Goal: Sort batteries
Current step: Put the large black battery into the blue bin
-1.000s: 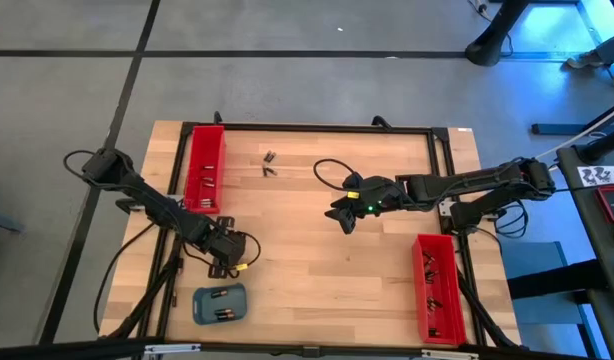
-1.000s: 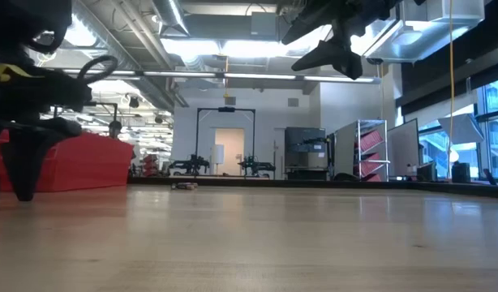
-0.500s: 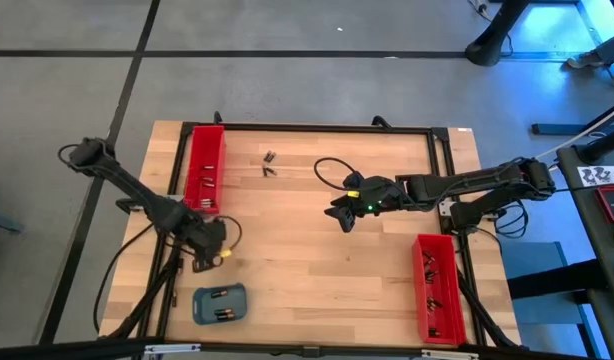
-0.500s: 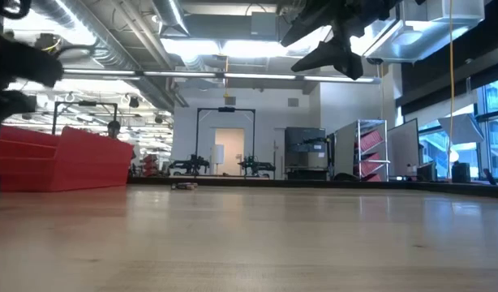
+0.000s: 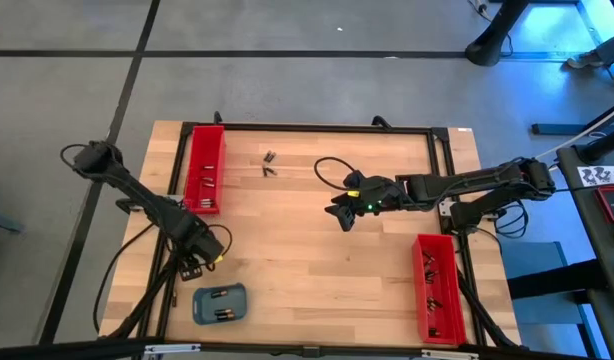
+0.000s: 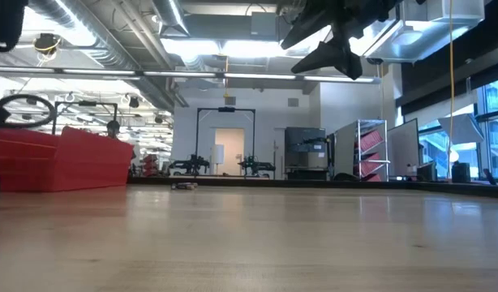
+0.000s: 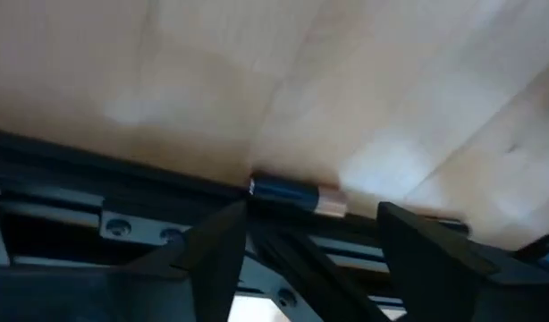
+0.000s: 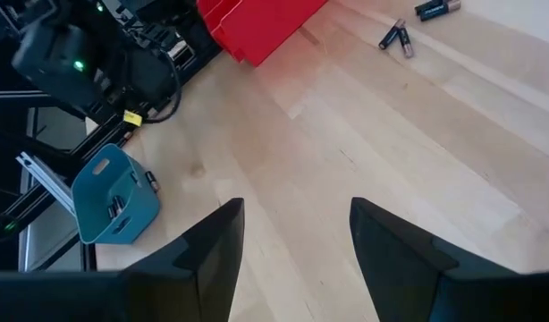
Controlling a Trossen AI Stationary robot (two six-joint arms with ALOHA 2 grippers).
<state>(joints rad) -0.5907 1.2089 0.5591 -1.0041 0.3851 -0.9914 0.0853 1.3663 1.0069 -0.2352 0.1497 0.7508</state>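
Overhead, the left hand [image 5: 194,262] sits at the bench's [image 5: 317,260] near-left edge, just far of the blue-grey tray [image 5: 219,304], which holds a few batteries [image 5: 223,296]. Finger spacing isn't readable from up there. The left wrist view settles it: fingers [image 7: 216,255] spread apart, and between them a single battery [image 7: 297,194] lies on the wood against the dark frame rail [image 7: 96,192] at the bench edge, dark body with a coppery end. Nothing pinched.

The right hand [image 5: 344,213] hovers over mid-bench, right of centre. Its own wrist view shows the fingers [image 8: 212,246] spread with only bare wood between them. That same view picks up the loose batteries [image 8: 395,36] at the far side near the left red tray [image 8: 257,22], plus the blue-grey tray [image 8: 109,199] and the left arm beyond it.

Overhead shows those loose cells [image 5: 269,164] as a small cluster far-centre, just right of the left red tray [image 5: 204,167]. The right red tray [image 5: 437,285] sits near-right with dark cells inside.

The low view adds little: the left red tray [image 6: 66,161] at left, the right hand [image 6: 334,53] hanging well above the wood, and a small speck of cells [image 6: 184,185] at the far edge. The left hand's fingers don't show there.
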